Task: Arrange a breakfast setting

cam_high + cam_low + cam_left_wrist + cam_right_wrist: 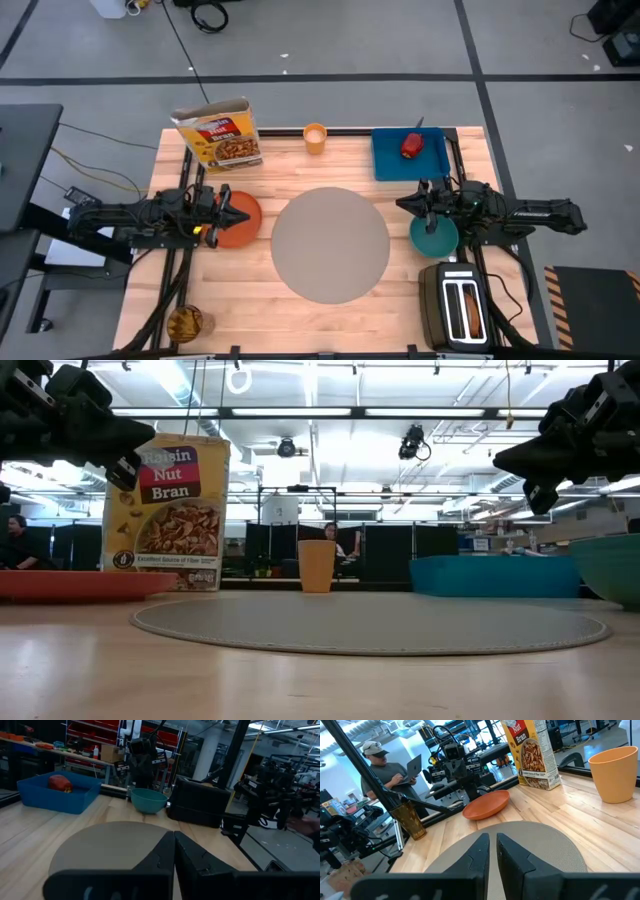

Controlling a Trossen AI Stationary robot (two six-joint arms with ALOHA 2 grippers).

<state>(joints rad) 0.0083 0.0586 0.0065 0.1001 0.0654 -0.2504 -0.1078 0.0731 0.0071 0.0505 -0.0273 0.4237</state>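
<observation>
Mat [330, 244] between plate [240, 222] (left) and bowl [434, 236]

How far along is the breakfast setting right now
Barely begun. Done: the round grey mat lies mid-table, bare. In hand: nothing; the left hand hangs shut over the orange plate, the right hand shut by the teal bowl. Left: plate, bowl, the orange cup and the red pepper in the blue tray all need placing.

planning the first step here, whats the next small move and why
Probably open the left hand and lower it onto the orange plate: both hands are shut and empty, the grey mat is bare, and that plate lies right under it.
</observation>
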